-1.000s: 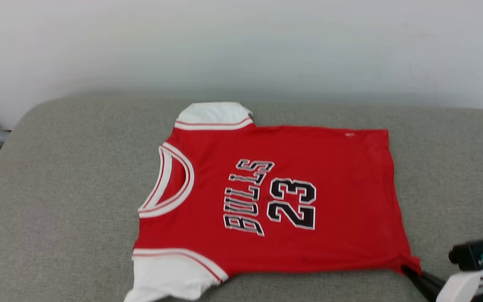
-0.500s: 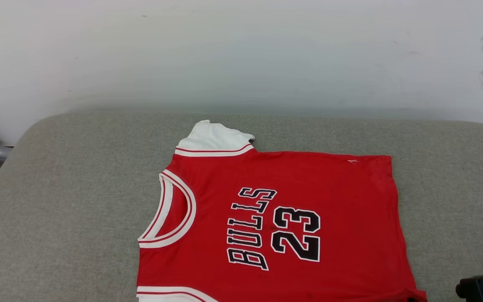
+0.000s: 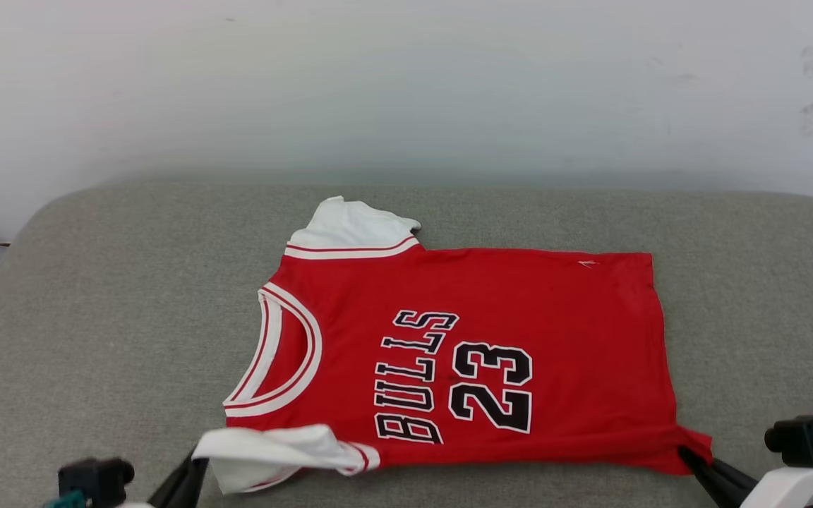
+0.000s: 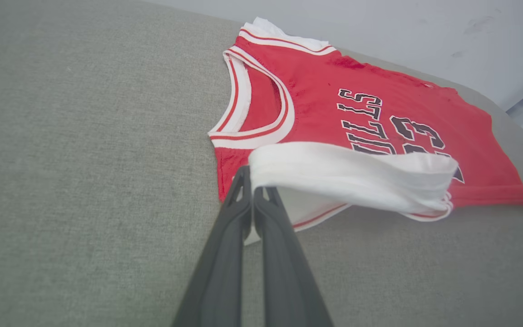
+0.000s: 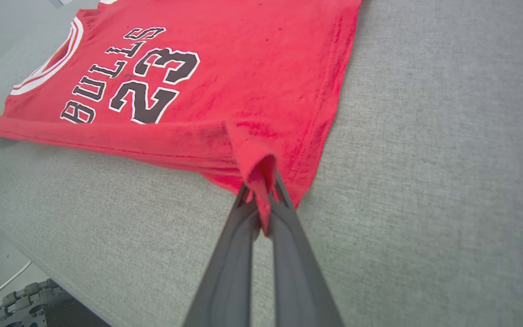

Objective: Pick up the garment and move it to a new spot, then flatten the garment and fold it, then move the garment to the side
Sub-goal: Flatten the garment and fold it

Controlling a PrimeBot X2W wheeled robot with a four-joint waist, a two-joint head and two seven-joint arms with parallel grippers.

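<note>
garment (image 3: 519, 296) edge pinched, cushion (image 3: 110, 296) seemingly roomy left

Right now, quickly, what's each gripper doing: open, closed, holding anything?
Left gripper: closed, pinching the garment by its near white sleeve.
Right gripper: closed, pinching the garment's near red hem corner.

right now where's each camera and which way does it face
head view: from above, facing down at the garment on the cushion; left gripper, right gripper at bottom corners.
left wrist view: along its shut fingers pinching the white sleeve.
right wrist view: along its shut fingers pinching the hem corner.
all share the BULLS 23 print.
</note>
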